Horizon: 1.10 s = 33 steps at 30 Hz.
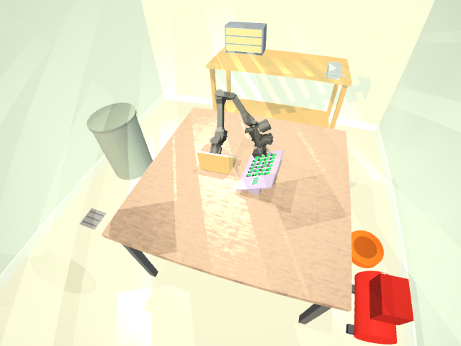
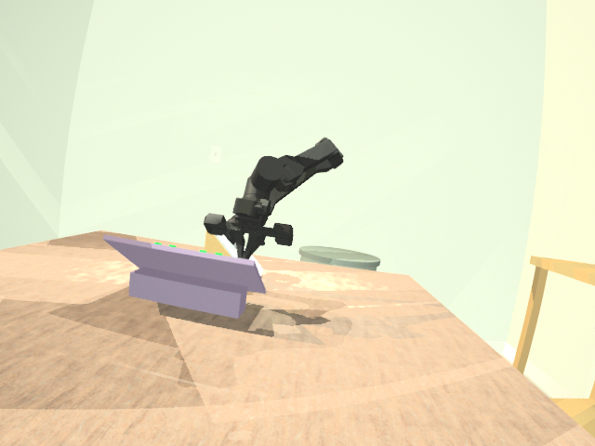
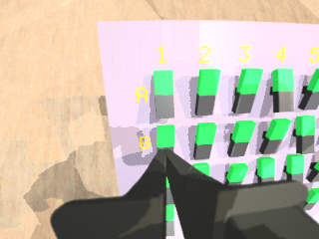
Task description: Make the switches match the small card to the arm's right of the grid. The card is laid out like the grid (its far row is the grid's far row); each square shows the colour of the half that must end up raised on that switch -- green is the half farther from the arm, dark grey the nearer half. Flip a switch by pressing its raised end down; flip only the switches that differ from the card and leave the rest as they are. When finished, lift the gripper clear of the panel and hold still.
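Pressing at B1 (judged) | gripper [image 1: 259, 153] [image 2: 244, 257] [image 3: 163, 154]: fingers closed, empty | switch B1 [image 3: 165, 136]: at tips, green half toward 12 o'clock, dark half under them in wrist view

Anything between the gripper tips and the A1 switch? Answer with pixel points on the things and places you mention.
Yes, in the wrist view: the green half of switch B1 [image 3: 165, 135] lies between the gripper [image 3: 163, 154] and switch A1 [image 3: 163, 94].

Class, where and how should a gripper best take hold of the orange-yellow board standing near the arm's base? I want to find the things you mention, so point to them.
Probably by its top edge, from above: in the top view the board [image 1: 215, 163] stands upright, its thin upper edge uncovered, with its broad face turned sideways.
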Motion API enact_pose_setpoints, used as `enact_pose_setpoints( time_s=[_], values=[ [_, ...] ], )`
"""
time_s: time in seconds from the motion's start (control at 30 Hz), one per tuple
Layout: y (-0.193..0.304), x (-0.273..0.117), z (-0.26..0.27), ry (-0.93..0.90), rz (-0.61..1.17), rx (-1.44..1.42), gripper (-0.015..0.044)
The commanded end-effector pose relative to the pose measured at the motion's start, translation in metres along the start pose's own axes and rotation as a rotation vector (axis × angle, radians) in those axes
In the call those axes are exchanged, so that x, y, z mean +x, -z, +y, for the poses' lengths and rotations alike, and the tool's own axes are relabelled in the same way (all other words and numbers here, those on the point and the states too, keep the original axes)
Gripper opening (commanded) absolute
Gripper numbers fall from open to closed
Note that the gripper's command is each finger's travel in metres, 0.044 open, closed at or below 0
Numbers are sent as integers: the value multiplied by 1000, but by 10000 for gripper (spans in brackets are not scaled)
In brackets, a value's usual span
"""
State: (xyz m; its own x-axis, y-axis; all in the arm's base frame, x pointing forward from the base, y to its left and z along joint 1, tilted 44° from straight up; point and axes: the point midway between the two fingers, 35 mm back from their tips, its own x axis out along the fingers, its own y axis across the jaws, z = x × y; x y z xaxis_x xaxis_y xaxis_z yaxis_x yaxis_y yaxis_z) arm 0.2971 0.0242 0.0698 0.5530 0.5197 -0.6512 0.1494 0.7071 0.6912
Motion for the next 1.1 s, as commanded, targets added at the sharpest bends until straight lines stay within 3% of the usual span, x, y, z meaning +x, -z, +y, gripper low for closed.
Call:
enact_pose_setpoints(
  time_s=[0.0, 0.2, 0.4, 0.63, 1.07],
  values=[
    [-1, -8, -1, 4, 6, -1, 0],
    [-1, -64, -2, 6, 31, 6, 0],
    [-2, -64, -3, 7, 31, 6, 0],
    [-19, -64, -65, 10, 31, 4, 0],
    [-19, -29, -67, 8, 55, 4, 0]
  ],
)
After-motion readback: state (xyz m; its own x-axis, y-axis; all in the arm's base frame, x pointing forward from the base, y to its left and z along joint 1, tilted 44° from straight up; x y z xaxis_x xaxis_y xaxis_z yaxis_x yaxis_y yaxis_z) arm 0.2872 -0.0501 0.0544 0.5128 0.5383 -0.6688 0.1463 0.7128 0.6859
